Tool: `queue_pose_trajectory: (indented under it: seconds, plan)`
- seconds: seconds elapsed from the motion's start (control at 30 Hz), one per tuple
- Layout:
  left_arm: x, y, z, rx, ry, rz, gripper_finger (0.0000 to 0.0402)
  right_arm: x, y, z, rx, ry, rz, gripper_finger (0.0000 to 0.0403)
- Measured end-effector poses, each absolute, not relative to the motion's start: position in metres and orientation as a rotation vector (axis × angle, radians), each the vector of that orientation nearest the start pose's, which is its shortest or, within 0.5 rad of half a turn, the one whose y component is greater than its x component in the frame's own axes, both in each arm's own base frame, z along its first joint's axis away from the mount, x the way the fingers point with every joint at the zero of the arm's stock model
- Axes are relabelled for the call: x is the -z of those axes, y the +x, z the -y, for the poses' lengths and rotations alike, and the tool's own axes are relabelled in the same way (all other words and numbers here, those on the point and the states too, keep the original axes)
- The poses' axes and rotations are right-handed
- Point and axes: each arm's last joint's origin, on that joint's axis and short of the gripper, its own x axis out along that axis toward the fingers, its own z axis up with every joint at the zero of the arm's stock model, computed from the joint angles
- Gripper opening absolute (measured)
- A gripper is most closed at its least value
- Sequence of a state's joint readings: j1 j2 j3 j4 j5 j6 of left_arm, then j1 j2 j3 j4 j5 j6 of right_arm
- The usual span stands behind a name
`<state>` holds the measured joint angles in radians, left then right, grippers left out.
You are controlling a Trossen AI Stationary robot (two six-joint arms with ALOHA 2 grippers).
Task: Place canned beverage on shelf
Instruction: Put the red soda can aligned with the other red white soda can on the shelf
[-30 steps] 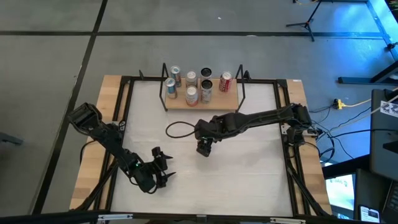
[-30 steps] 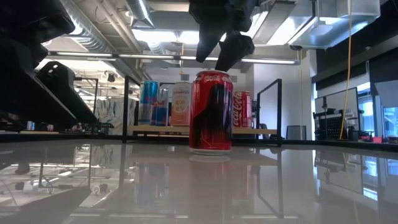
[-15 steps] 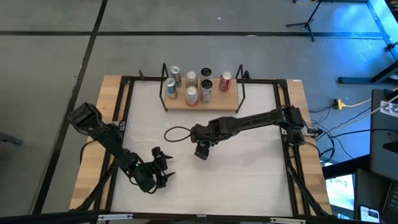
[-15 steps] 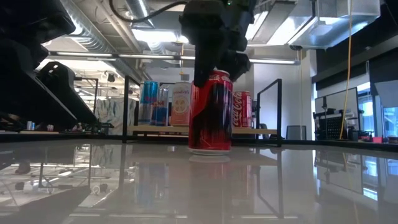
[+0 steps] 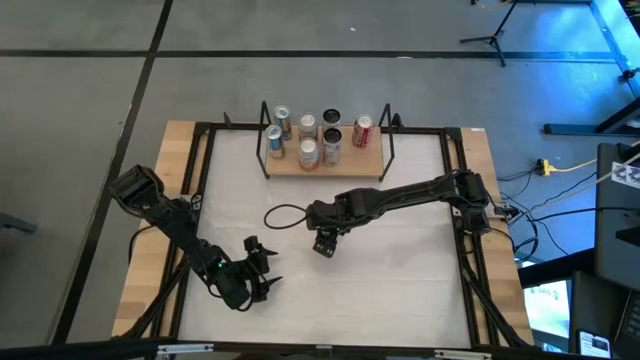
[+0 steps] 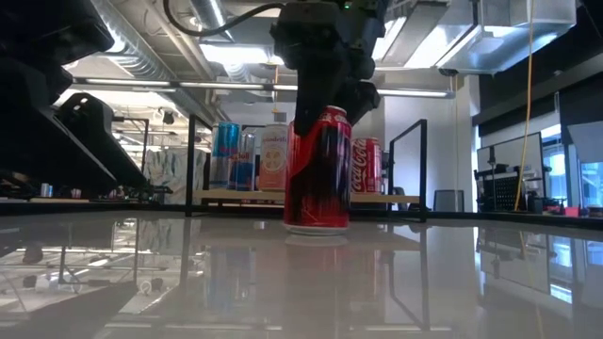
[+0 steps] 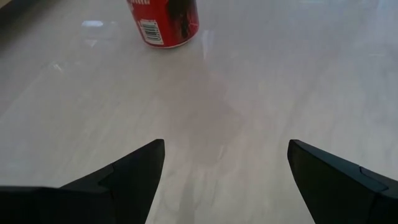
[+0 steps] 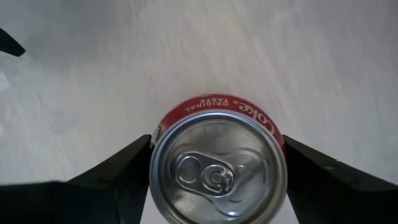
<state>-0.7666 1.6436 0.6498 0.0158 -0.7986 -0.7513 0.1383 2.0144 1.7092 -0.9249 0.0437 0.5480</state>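
A red cola can (image 6: 317, 179) stands upright on its base at mid-table, also visible in the left wrist view (image 7: 165, 22). My right gripper (image 5: 325, 243) points steeply down over it, shut on its upper part (image 8: 217, 168). My left gripper (image 5: 262, 270) waits open near the table's front left, nothing between its fingers (image 7: 227, 149). The shelf (image 5: 350, 164), a wood board in a black frame, stands at the table's far edge with several cans on it. My right gripper pinches the can's upper wall just below the rim (image 8: 155, 140) between its two fingers, one on each side. The fingers (image 6: 303, 108) come from above, pointing down. The can stays upright with its base on the table.
A black cable loop (image 5: 285, 212) sticks out in the air left of the right gripper. Black frame rails (image 5: 200, 180) run along the table's sides. The shelf's upright end loops (image 6: 407, 165) rise at its ends. Bare tabletop lies between the can and the shelf.
My right gripper has come down from just above the can, and its fingers now stand on either side of the can's top. The can remains standing on the table.
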Motion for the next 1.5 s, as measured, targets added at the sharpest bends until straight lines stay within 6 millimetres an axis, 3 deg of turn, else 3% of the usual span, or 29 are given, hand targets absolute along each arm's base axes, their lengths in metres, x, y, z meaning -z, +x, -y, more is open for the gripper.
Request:
queue_pose_trajectory:
  seconds: [0.17,0.37,0.6,0.77,1.2,1.5]
  plan:
    - [-0.121,0.211,0.174,-0.276,-0.033,-0.621,0.0330,-0.245,0.407,-0.055,0.259,0.348,-1.199,0.0289]
    - [-0.121,0.211,0.174,-0.276,-0.035,-0.622,0.0330,-0.292,0.381,-0.047,0.343,0.312,-1.095,0.0289]
    - [-0.121,0.211,0.174,-0.275,-0.041,-0.622,0.0330,-0.336,0.339,-0.018,0.569,0.293,-1.036,0.0289]
    - [-0.121,0.211,0.174,-0.276,-0.045,-0.620,0.0330,-0.351,0.322,0.009,0.685,0.317,-1.005,0.0289]
    - [-0.121,0.211,0.174,-0.278,-0.043,-0.618,0.0330,-0.334,0.315,0.089,0.823,0.483,-1.009,0.0289]
    - [-0.122,0.211,0.174,-0.281,-0.042,-0.616,0.0330,-0.307,0.306,0.124,0.888,0.602,-1.015,0.0289]
